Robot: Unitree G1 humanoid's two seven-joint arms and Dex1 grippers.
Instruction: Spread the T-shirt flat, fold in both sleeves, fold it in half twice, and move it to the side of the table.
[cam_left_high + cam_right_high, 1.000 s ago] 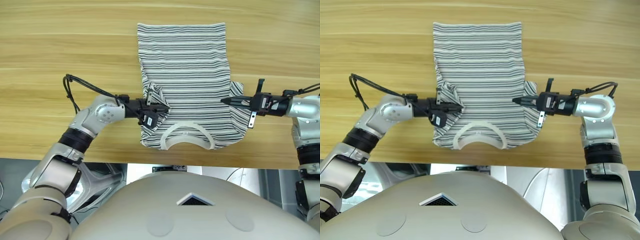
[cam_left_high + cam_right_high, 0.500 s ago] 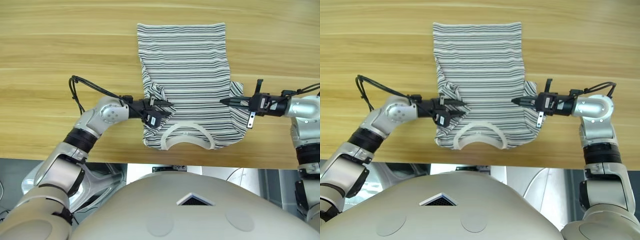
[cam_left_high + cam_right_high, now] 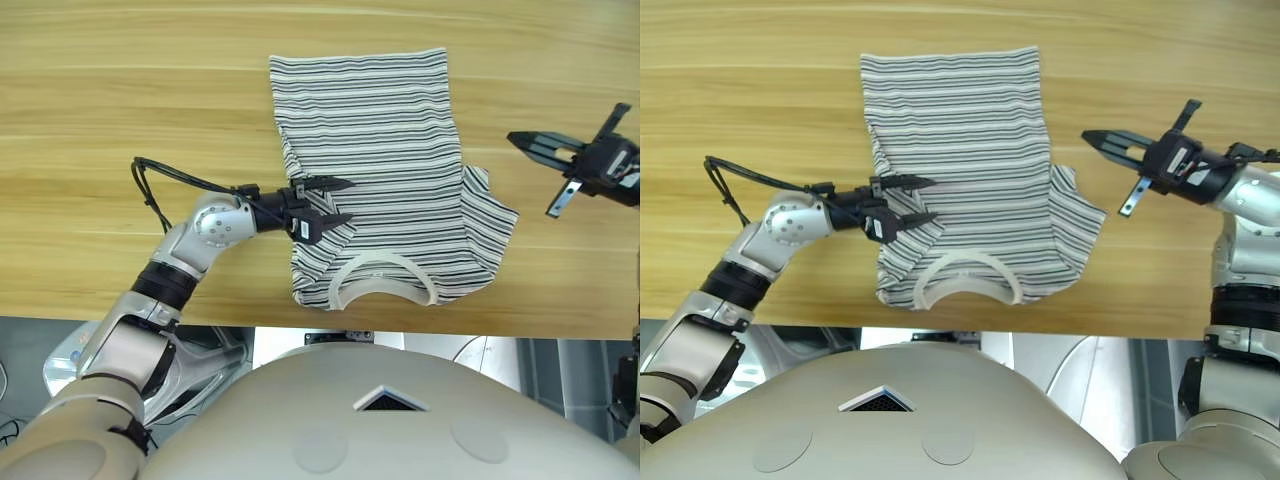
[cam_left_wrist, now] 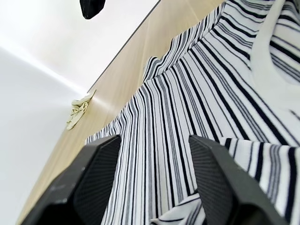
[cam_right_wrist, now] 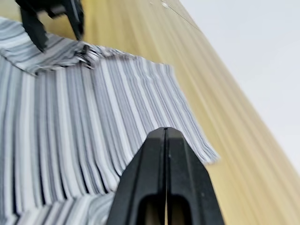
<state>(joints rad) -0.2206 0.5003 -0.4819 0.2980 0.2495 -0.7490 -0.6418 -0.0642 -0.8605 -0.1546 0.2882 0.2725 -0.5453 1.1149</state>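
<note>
The black-and-white striped T-shirt (image 3: 375,150) lies on the wooden table, collar (image 3: 383,277) toward me and hem at the far side. Its left sleeve is folded in over the body, bunched at the fold. The right sleeve (image 3: 488,208) sticks out flat to the side. My left gripper (image 3: 341,201) is open just above the folded left sleeve, its fingers (image 4: 101,180) apart over the striped cloth. My right gripper (image 3: 516,139) is shut and empty, raised above bare wood to the right of the shirt; its closed fingertips (image 5: 165,133) point back toward the shirt.
The table's near edge (image 3: 200,318) runs just below the collar. Bare wood (image 3: 120,110) stretches to the left, right and far side of the shirt. A small pale scrap (image 4: 77,111) lies near a table edge in the left wrist view.
My left gripper has opened and let go of the folded left sleeve. My right gripper has drawn away from the shirt to the right and upward, and the right sleeve now lies spread outward.
</note>
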